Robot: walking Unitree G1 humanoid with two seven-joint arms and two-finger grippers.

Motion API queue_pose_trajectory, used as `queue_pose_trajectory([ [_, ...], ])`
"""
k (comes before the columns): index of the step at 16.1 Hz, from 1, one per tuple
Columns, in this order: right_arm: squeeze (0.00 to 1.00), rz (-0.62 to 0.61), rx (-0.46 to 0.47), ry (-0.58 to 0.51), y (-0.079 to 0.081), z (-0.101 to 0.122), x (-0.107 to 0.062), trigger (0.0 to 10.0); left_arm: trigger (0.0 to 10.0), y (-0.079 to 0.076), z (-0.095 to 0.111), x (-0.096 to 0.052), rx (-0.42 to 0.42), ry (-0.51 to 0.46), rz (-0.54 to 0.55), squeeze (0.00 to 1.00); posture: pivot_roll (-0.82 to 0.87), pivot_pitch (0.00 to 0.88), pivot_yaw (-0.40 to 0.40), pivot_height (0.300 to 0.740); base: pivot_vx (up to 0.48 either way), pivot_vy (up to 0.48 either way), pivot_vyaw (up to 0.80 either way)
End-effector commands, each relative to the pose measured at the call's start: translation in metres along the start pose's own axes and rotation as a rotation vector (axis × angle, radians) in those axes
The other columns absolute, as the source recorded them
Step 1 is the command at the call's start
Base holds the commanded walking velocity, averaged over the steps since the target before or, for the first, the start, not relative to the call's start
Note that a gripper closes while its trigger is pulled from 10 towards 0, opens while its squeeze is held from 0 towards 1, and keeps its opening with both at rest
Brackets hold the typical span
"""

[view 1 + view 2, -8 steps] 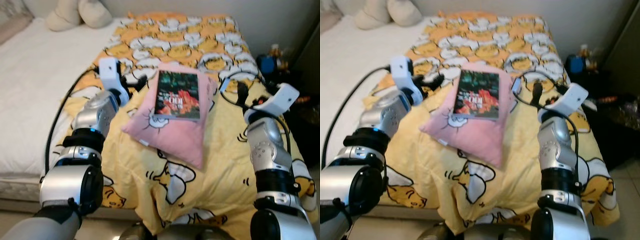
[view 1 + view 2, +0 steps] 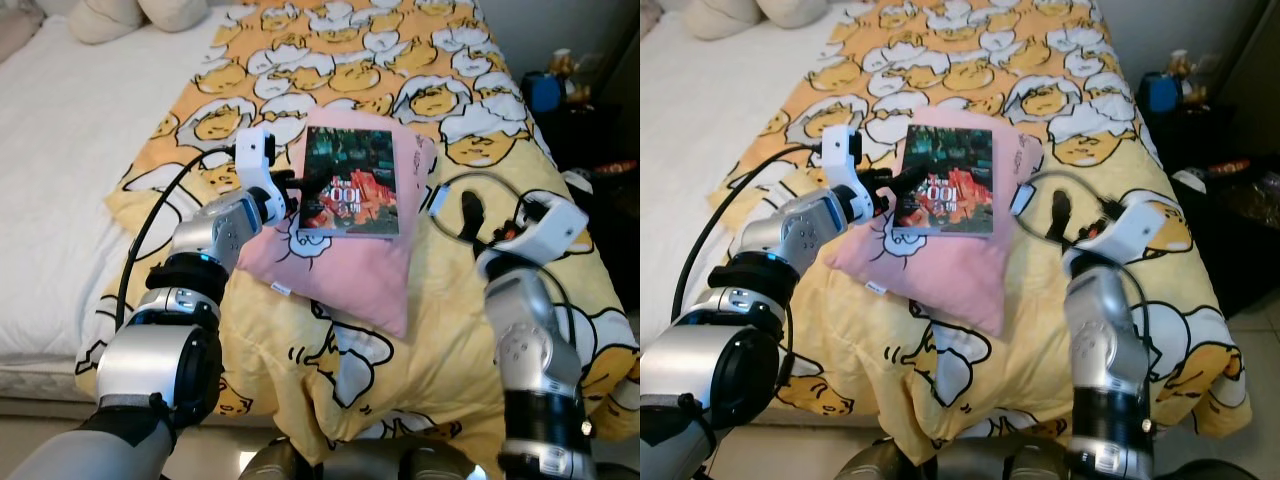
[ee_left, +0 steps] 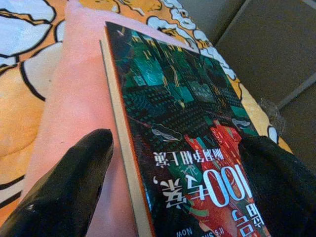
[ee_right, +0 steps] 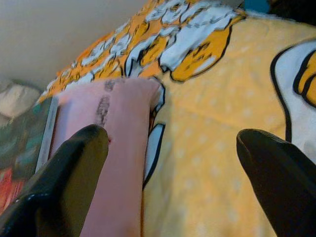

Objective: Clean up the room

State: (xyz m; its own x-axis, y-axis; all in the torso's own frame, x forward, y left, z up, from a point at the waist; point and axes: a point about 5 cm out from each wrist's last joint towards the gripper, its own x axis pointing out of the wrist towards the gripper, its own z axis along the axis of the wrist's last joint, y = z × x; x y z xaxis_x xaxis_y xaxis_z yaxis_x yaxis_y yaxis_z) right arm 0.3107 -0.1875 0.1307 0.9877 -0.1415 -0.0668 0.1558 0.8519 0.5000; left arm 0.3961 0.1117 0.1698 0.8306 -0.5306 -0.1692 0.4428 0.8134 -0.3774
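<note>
A dark green and red book (image 2: 350, 182) lies flat on a pink pillow (image 2: 345, 275), which rests on the yellow cartoon-print duvet (image 2: 400, 80). My left gripper (image 2: 306, 188) is open at the book's left edge. In the left wrist view one finger (image 3: 64, 187) lies on the pillow beside the book's edge and the other rests on its cover (image 3: 197, 163). My right gripper (image 2: 472, 220) hovers open over the duvet just right of the pillow, with nothing between its fingers (image 4: 59, 182).
A bare white sheet (image 2: 70, 150) covers the bed's left half, with cream cushions (image 2: 100, 15) at the head. A dark bedside stand with a blue object (image 2: 548, 90) and small items sits beyond the bed's right edge.
The camera has shifted forward and down. My left gripper has moved right, from beside the pillow to the book's left edge. My right arm sits lower and closer to the pillow.
</note>
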Motion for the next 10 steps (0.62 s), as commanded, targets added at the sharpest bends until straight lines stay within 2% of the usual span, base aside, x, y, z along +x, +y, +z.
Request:
queue_pose_trajectory([
  [1,0.47,0.022,0.001,0.011,0.008,-0.001,-0.002,10.0,10.0,0.001,0.007,0.000,0.044,0.001,0.006,0.00,-0.20,0.162,0.143,0.732,0.000,0.000,0.00],
  [6,0.47,0.016,-0.009,0.037,0.007,-0.003,-0.009,10.0,10.0,0.003,-0.011,0.000,0.048,0.062,0.013,0.00,-0.20,0.167,0.140,0.732,0.000,0.000,0.00],
  [8,0.47,0.018,-0.012,0.045,0.008,-0.003,-0.011,10.0,10.0,-0.010,-0.017,0.005,0.080,0.073,-0.072,0.00,-0.21,0.168,0.139,0.732,0.000,0.000,0.00],
  [10,0.47,0.017,-0.015,0.050,0.008,-0.003,-0.013,10.0,10.0,-0.015,-0.027,0.008,0.125,0.109,-0.080,0.00,-0.21,0.168,0.141,0.732,0.000,0.000,0.00],
])
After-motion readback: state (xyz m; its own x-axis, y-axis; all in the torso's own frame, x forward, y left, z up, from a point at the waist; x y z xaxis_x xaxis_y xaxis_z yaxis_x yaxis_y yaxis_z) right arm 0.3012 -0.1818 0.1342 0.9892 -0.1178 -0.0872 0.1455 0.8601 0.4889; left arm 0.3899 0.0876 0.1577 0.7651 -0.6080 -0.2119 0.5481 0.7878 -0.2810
